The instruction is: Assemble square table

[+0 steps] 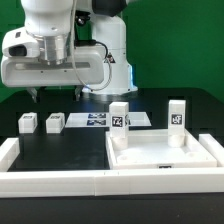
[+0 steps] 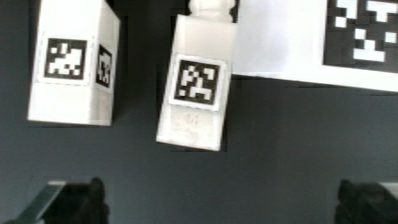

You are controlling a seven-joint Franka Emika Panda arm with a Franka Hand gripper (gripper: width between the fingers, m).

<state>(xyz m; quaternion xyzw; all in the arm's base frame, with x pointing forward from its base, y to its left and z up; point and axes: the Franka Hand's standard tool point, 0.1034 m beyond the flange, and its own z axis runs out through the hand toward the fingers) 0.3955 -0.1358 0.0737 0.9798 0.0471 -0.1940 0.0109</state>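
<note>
Closest to the exterior camera, a white border bar (image 1: pixel 60 184) runs along the near edge of the black bench (image 1: pixel 70 145). Just behind it, on the exterior view's right, the square table's slab (image 1: pixel 165 165) lies flat with its raised rim up. At its far edge stand the left upright leg (image 1: pixel 119 116) and the right upright leg (image 1: pixel 178 114), each with a black-and-white tag facing the camera. They sit in the slab, not behind it. Toward the exterior view's left are the far-left low leg (image 1: pixel 27 123) and the second low leg (image 1: pixel 54 122). The marker board (image 1: pixel 100 120) lies flat between them and the upright pair. The claw (image 1: pixel 55 97) hangs above the bench near the low legs.

The wrist view shows the low legs lying tags up, one ending in a peg (image 2: pixel 210 10). It also shows the claw's fingers (image 2: pixel 71 200) spread wide open, with bare bench between them. The tags show checkered patterns, not words.
</note>
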